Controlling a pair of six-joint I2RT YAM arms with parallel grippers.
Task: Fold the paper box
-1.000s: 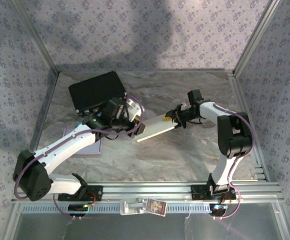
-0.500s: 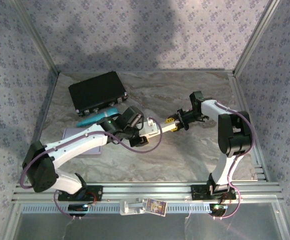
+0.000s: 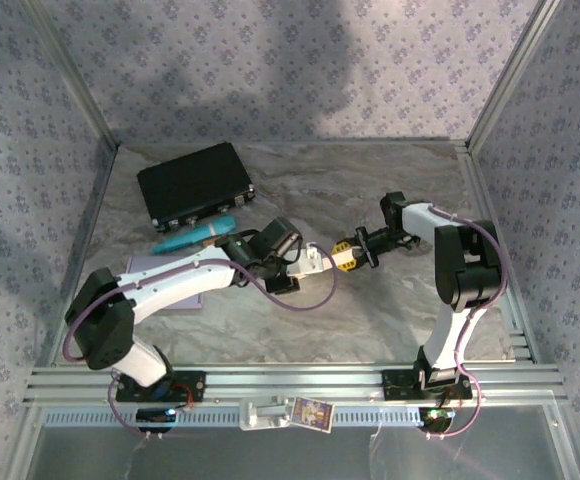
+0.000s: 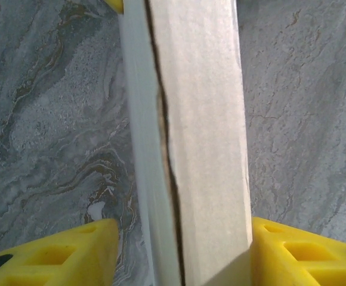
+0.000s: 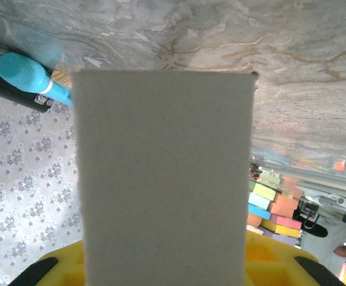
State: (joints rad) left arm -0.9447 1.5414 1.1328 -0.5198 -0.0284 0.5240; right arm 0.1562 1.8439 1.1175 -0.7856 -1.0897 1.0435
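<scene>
Black case [image 3: 195, 185] is noted at the far left of the desk [image 3: 370, 310], with a teal object [image 3: 195, 237] just in front of it. The left gripper [image 4: 184, 238] is set loosely around the paper box [image 4: 197, 131]. One yellow finger [image 4: 298, 256] is touching it; the other is parted from it by a visible gap. The box is found mid-desk, between both grippers. The right gripper [image 5: 164, 265] is closed on its other end.
</scene>
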